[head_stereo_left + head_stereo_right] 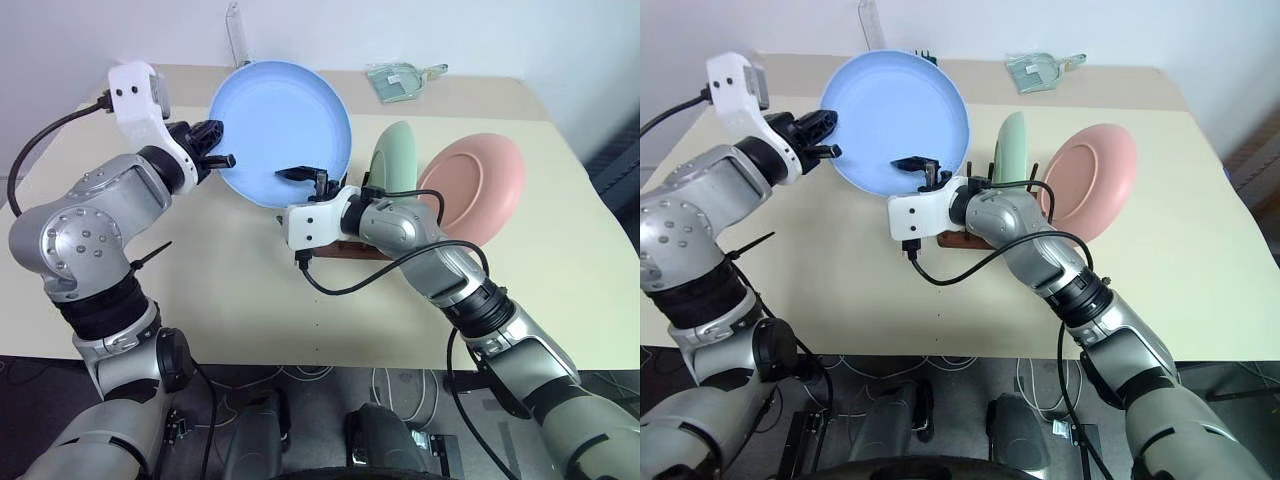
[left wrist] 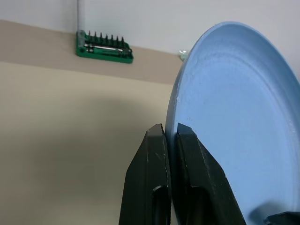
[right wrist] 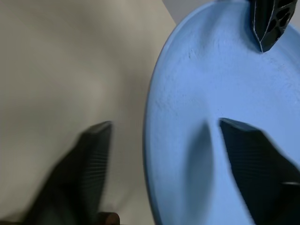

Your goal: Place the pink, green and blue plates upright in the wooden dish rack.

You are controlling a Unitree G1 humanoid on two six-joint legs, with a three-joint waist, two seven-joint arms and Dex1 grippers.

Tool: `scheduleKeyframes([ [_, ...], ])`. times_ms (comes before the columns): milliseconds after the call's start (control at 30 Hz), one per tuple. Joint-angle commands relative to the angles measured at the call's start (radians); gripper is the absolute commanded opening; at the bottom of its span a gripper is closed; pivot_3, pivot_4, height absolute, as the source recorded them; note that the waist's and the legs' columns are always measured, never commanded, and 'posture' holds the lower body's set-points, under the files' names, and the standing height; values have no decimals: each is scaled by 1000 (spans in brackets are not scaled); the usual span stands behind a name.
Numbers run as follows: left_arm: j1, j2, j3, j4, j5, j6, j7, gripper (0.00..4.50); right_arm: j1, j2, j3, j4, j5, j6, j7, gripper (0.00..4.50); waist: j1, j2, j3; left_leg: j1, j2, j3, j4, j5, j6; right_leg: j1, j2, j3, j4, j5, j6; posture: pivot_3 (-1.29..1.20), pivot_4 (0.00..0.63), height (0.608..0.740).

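Left gripper (image 1: 222, 160): clenching the left rim of the blue plate (image 1: 285, 125), one finger on each face, and holding it upright above the table (image 1: 230, 290).
Blue plate: standing on edge in the air, hollow face toward the robot, left of the rack.
Right gripper (image 1: 927, 170): straddling the plate's lower right rim, one finger on each side with a visible gap to the rim; not yet pinching.
Wooden dish rack (image 1: 952, 238): mostly hidden behind the right forearm, on the table.
Green plate (image 1: 393, 155): standing upright in the rack, just right of the blue plate.
Pink plate (image 1: 480, 185): leaning at the rack's right end, near the green plate.
Step in hand, judged: handing over. Advice: keep the left pinch on until the right fingers are seated on the rim.
Free room: bare table lies left and front; the right forearm is crowding the rack, so the remaining slot is probably on the left end.
Edges: the table's front edge lies near the arms; a green bit holder (image 2: 104, 47) sits at the back.
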Motion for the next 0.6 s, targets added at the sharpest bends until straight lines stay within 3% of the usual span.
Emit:
scheduleKeyframes([
  [33, -28, 6, 31, -40, -30, -1, -8, 0, -18, 11, -37, -27, -8, -11, -5, 1635, -1, 0, 0, 0, 0, 0, 0, 0, 0, 0, 0, 0, 0, 0, 0, 0, 150, 732],
  [133, -24, 3, 38, -27, -31, -21, -11, 0, -9, 12, -39, -44, -11, -12, 1, 105, -3, 0, 0, 0, 0, 0, 0, 0, 0, 0, 0, 0, 0, 0, 0, 0, 150, 732],
  [300, -36, -47, 94, -4, -61, -74, -8, 0, 5, 12, -45, -60, -20, -23, 8, 38, 1, 0, 0, 0, 0, 0, 0, 0, 0, 0, 0, 0, 0, 0, 0, 0, 150, 732],
  [400, -54, -99, 177, 7, -126, -132, -4, 1001, 7, 8, -46, -65, -33, -43, -3, 0, 1, 0, 0, 0, 0, 0, 0, 0, 0, 0, 0, 0, 0, 0, 0, 0, 150, 732],
  [600, -96, -133, 329, 62, -239, -339, 48, 4059, 5, 17, -55, -53, -23, -87, -9, 0, -5, 0, 0, 0, 0, 0, 0, 0, 0, 0, 0, 0, 0, 0, 0, 0, 150, 732],
])
